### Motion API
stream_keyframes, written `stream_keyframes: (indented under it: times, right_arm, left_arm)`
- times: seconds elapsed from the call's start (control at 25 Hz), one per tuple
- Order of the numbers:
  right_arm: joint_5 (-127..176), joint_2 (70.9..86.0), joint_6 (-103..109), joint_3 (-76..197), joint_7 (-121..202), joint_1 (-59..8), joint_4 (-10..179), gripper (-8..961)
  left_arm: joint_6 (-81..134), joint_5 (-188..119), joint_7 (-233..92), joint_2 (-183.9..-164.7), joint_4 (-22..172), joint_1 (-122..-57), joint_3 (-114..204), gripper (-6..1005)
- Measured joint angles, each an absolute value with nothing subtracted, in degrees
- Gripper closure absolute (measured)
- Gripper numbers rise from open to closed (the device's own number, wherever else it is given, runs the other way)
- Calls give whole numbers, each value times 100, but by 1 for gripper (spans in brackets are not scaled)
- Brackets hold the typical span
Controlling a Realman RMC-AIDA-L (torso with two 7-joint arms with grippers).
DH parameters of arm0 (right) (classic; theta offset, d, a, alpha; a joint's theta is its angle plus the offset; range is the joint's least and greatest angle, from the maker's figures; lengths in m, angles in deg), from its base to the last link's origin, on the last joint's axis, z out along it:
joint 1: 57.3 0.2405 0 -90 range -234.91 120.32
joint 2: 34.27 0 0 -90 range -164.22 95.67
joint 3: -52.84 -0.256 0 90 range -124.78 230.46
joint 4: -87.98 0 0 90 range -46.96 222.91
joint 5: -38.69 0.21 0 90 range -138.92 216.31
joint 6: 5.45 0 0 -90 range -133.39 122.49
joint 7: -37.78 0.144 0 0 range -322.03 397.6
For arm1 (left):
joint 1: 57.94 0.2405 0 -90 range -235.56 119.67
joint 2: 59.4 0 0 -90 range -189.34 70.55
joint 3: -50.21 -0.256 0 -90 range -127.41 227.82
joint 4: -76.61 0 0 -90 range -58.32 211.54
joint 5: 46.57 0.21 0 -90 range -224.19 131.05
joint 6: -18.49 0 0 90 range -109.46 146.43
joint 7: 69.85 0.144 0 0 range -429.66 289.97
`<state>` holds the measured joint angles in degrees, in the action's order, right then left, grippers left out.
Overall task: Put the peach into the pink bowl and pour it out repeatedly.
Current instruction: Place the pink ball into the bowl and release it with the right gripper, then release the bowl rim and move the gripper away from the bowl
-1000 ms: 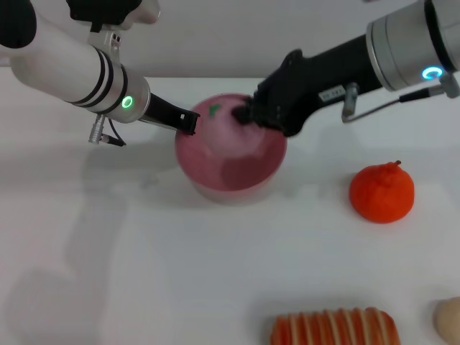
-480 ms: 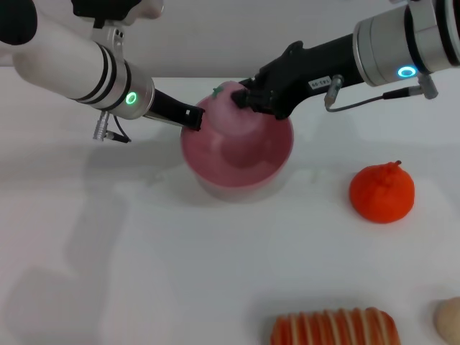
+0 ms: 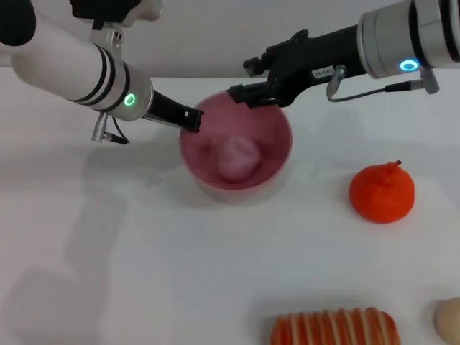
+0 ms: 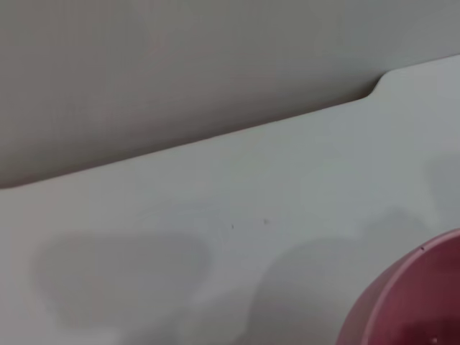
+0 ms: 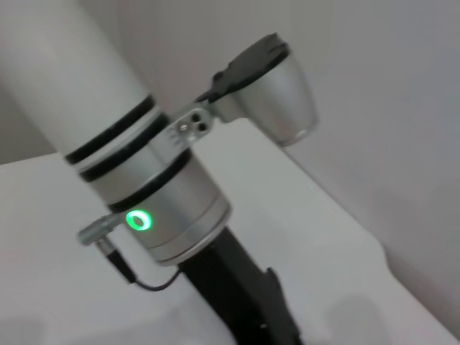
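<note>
The pink bowl [image 3: 269, 136] stands on the white table in the middle of the head view. The peach [image 3: 239, 157], small and pale pink, lies inside on its bottom. My left gripper [image 3: 190, 120] reaches in from the left and is shut on the bowl's left rim. Just above the bowl's far rim hovers my right gripper [image 3: 246, 77], its black fingers spread open and holding nothing. In the left wrist view only an edge of the pink bowl [image 4: 410, 302] shows. The right wrist view looks across at the left arm [image 5: 144, 180].
A bright orange-red fruit [image 3: 382, 192] sits on the table to the right of the bowl. At the near edge lie a striped red-orange item [image 3: 334, 328] and a beige object [image 3: 449, 320] in the corner.
The right gripper, which held the peach over the bowl, has opened and moved back. The peach has dropped to the bowl's bottom. The left gripper stays on the rim.
</note>
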<state>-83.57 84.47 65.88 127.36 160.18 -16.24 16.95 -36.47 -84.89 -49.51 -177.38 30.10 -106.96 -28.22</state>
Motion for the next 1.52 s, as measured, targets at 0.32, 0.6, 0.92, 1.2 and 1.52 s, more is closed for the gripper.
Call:
stream_keyframes:
  times: [0.32,0.6,0.92,1.2,1.52]
  right_arm:
    - [-7228,8439,5736,11970,15574,-2258,1565,446]
    - [-3171,8414,6390,10748,11998,-2963,3133,446]
    - [154,8458,7115,10650,7889,-3487,5159,446]
    - [1193,8423,7326,10425,6435,-3533,6215,446]
    - [1229,8411,7326,9906,6010,-3527,6590,446]
  left_arm:
    - [-3769,-8489,-4946,-17720,2978,-10674,-2802,953]
    - [-3736,-8489,-4854,-17722,2989,-10660,-2782,953]
    - [-3692,-8494,-4803,-17740,3015,-10653,-2782,953]
    - [-4278,-8498,-4785,-17707,2671,-10637,-2783,953]
    - [-4790,-8459,-4681,-17698,2308,-10640,-2731,953]
